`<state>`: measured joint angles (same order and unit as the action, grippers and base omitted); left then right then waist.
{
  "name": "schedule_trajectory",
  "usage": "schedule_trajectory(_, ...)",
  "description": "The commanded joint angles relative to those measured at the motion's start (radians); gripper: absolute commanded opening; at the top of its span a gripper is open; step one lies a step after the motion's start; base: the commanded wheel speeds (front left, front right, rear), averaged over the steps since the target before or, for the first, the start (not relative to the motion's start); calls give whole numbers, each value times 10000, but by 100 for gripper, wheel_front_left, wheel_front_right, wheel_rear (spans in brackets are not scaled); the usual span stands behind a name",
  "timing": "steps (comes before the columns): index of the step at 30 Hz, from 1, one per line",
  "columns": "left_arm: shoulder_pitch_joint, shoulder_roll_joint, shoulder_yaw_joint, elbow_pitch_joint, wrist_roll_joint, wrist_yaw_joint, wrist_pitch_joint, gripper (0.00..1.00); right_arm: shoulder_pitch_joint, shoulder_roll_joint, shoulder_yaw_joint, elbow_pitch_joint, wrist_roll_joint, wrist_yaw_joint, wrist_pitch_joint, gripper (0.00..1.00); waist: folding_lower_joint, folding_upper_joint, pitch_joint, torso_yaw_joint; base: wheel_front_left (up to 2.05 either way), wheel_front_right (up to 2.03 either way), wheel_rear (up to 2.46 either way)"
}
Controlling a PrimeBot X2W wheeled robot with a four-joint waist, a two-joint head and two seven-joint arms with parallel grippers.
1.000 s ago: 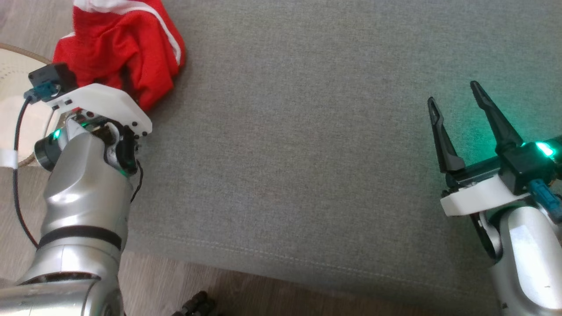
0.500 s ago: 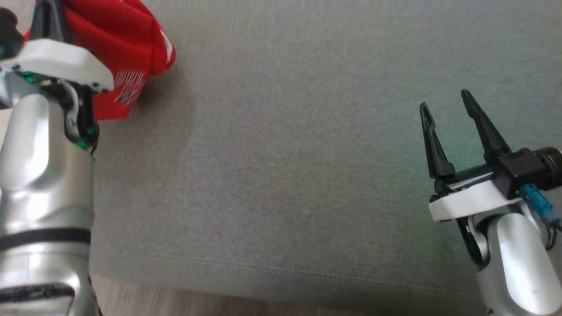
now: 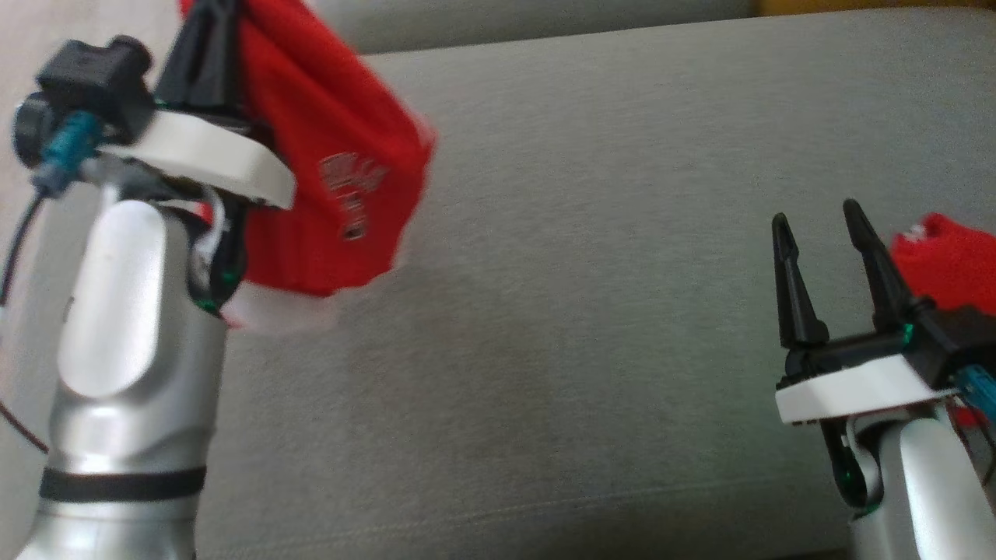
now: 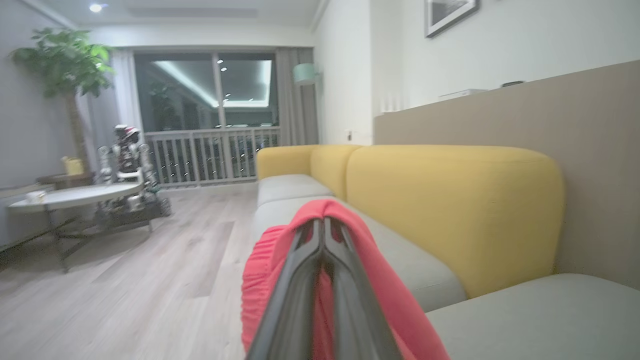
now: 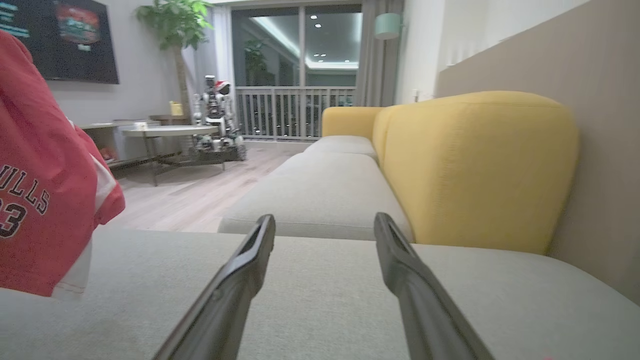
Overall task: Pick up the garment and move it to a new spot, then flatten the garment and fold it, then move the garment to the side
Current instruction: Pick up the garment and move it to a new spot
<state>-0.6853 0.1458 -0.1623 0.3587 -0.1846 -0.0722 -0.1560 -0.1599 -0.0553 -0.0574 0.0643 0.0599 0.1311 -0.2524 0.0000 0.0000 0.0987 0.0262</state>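
Note:
The garment [image 3: 334,179] is a pair of red shorts with white trim and printed lettering. It hangs off the grey sofa seat [image 3: 583,272], pinched at its top by my left gripper [image 3: 208,31], which is shut on it at the upper left. In the left wrist view the red cloth [image 4: 380,270] drapes over both sides of the closed fingers of the left gripper [image 4: 324,222]. The right wrist view has the garment [image 5: 40,200] hanging at its left edge. My right gripper [image 3: 817,216] stands open and bare over the seat at the lower right, also seen as the right gripper [image 5: 324,220].
Another piece of red cloth [image 3: 945,260] lies just behind the right gripper at the right edge. A yellow backrest [image 5: 475,165] runs along the far side of the sofa. Beyond the sofa's end are a wood floor and a round table [image 4: 75,195].
My left gripper has shut on the garment and raised it off the seat, so it now hangs. The head view has shifted too. The right gripper stays open.

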Motion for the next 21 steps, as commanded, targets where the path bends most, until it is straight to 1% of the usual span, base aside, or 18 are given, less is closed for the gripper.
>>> schedule_trajectory(1,-172,273,83,-765,53,-70,72,0,-67,48,208,-335,206,-4,-92,100,0,0,-597,-1075,0,0,0)
schedule_trajectory(6,604,8,-483,-1765,197,-55,32,0,-4,49,126,-423,385,-4,-93,100,0,0,-533,-1809,0,0,0)
schedule_trajectory(9,1527,-166,-881,-2064,244,-23,-79,0,59,49,5,-524,450,-4,-93,100,0,0,-356,-1974,0,0,0)
schedule_trajectory(12,2826,-353,-1499,-1583,272,-48,-161,0,155,50,-7,-439,662,-4,-93,100,0,0,-154,-1983,0,0,0)
schedule_trajectory(16,4239,-570,-2112,-308,127,-84,-493,0,128,50,51,-346,706,-4,-93,100,0,0,53,-1887,0,0,0)
schedule_trajectory(18,4649,-655,-2216,136,21,-35,-716,0,143,50,18,-305,721,-4,-93,100,0,0,45,-1761,0,0,0)
schedule_trajectory(21,5063,-775,-2217,472,-216,163,-910,0,258,50,23,-157,669,-4,-93,100,0,0,-112,-1444,0,0,0)
